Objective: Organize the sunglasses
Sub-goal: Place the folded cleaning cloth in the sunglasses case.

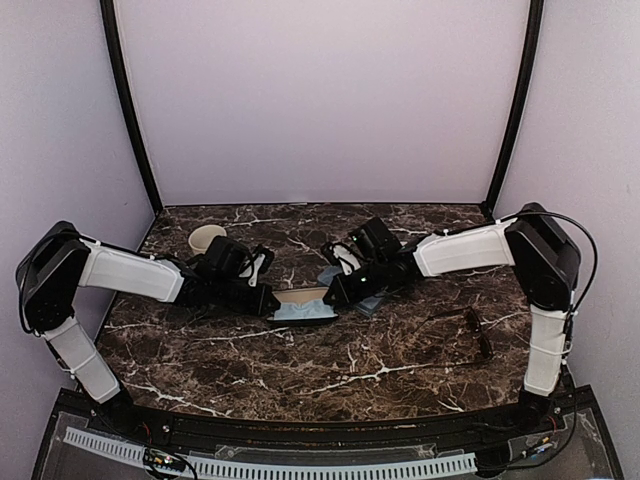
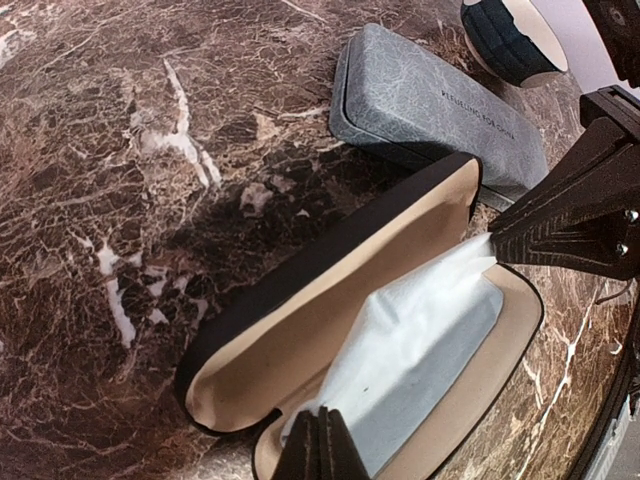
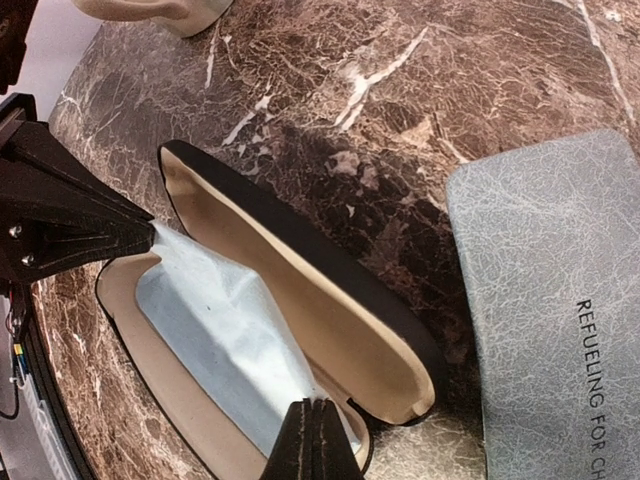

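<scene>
Pale blue cloth [image 2: 420, 340] lay stretched inside the open black case [image 2: 330, 290], its ends pinched by the clenched left gripper [image 2: 322, 425] and right gripper [image 3: 312, 420], likely to flatten it, while sunglasses [image 1: 478, 328] lay well right of that case.

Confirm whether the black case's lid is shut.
No: the black case lies open, a pale blue cloth spread inside it.

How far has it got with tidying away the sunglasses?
Early days. Done: the black case lies open. In hand: the left pincer and right pincer each pinch an end of the pale cloth lying inside it. Left: one pair of sunglasses sits on the table outside any case, and the grey case is shut.
</scene>
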